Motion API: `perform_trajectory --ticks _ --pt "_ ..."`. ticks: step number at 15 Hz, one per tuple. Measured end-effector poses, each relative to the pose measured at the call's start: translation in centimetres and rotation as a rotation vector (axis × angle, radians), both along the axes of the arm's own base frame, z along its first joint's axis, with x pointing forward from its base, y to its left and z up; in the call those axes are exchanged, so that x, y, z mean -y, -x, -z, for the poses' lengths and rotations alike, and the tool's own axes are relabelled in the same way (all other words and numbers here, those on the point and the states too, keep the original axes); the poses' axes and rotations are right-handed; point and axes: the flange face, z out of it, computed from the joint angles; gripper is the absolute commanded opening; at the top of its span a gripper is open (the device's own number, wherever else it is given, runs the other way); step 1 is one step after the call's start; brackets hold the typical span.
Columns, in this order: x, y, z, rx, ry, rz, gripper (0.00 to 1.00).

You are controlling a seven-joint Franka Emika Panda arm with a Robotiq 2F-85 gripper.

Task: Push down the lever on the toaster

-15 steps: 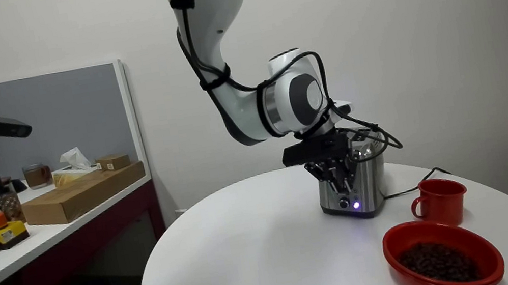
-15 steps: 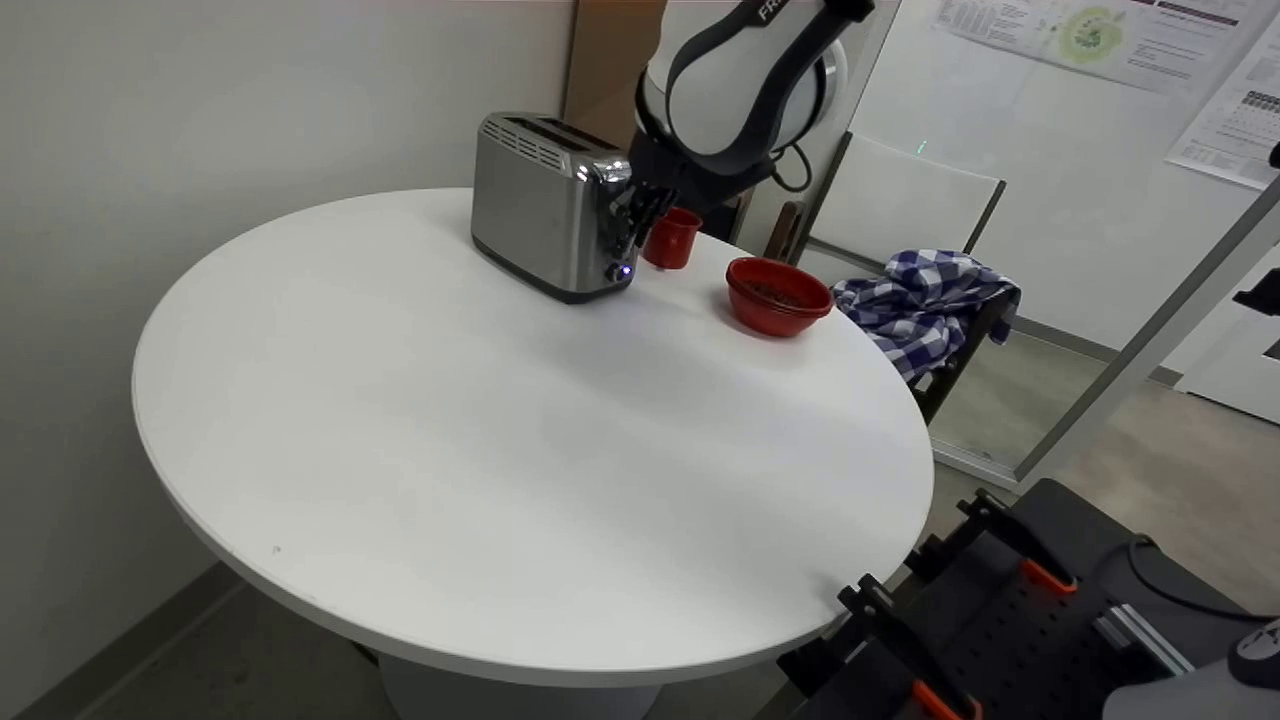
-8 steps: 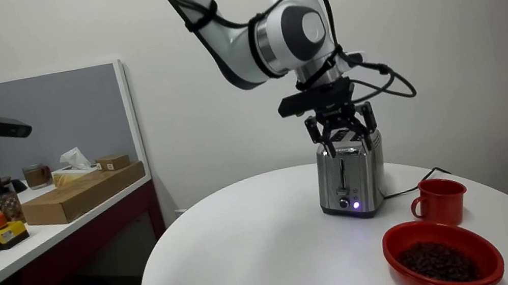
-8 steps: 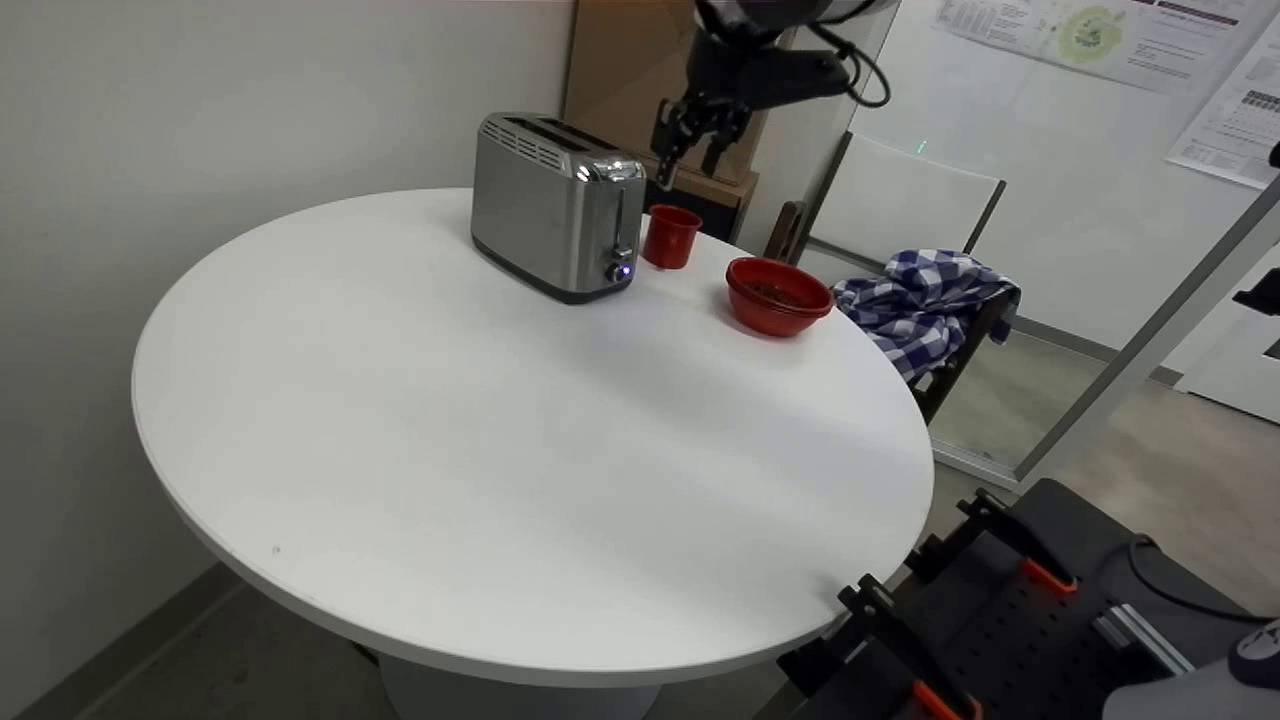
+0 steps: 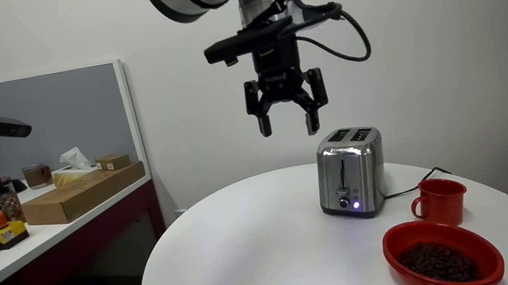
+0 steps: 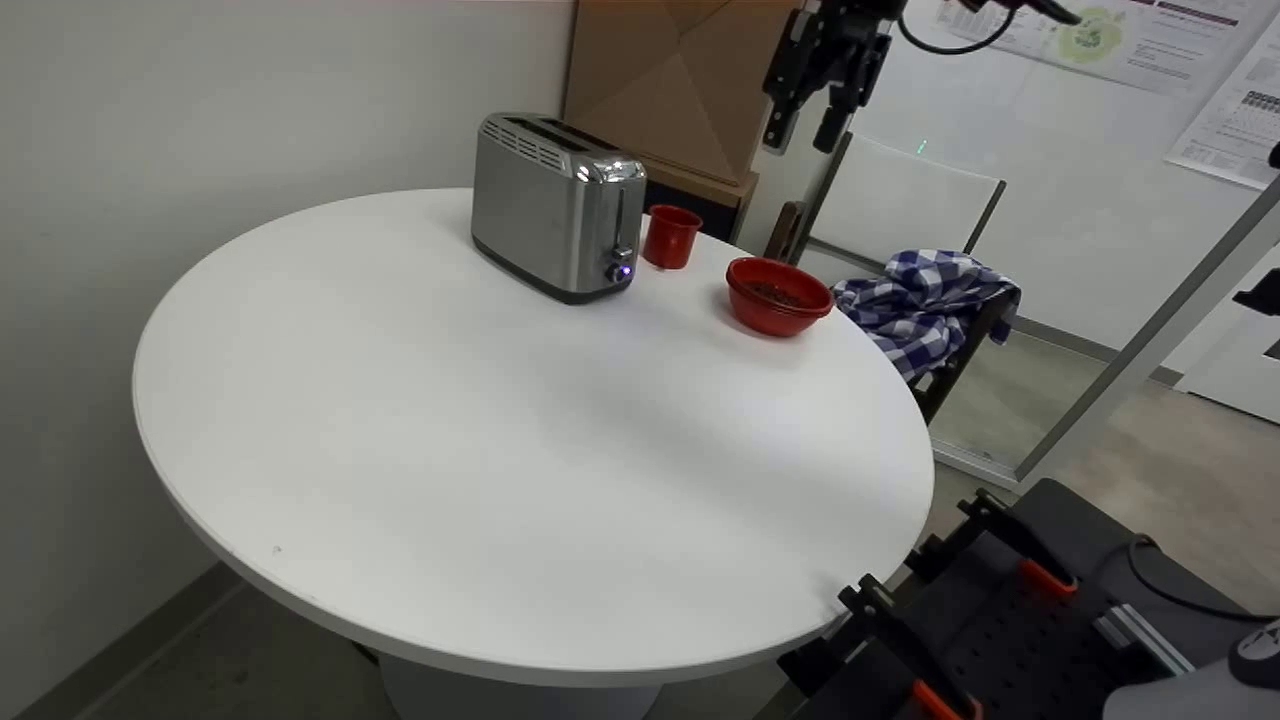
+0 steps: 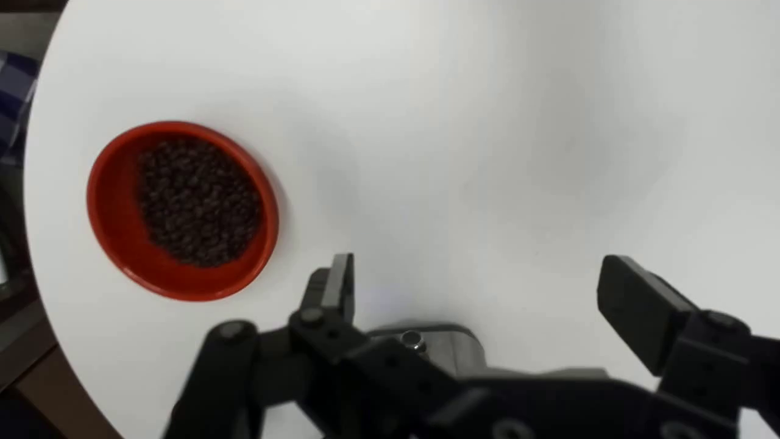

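The silver toaster (image 5: pixel 376 168) stands upright on the white table (image 5: pixel 252 256), its light glowing purple-blue. Low in the front slot sits the lever (image 5: pixel 342 191), just above the round knob; an exterior view also has the lever (image 6: pixel 623 255) at that height. My gripper (image 5: pixel 289 126) hangs higher than the toaster and apart from it, fingers spread wide with nothing between them. In the wrist view the spread gripper (image 7: pixel 478 286) hides most of the toaster (image 7: pixel 460 353); the knob shows beside one finger, and the lever cannot be made out.
Beside the toaster is a red mug (image 5: pixel 445 203). A red bowl (image 6: pixel 770 318) of dark beans sits near the table edge, also below the gripper in the wrist view. The toaster's black cord (image 5: pixel 402 193) runs behind the mug. A wall (image 5: pixel 429 82) rises behind the table.
A second ago the gripper was down at the toaster's front, covering the lever. It has since risen, drawn back from the toaster and opened wide, leaving the lever uncovered and low.
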Motion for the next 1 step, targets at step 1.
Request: perform_trajectory --ticks 1 --pt "-0.38 1.54 -0.65 -0.015 -0.019 -0.003 1.00"
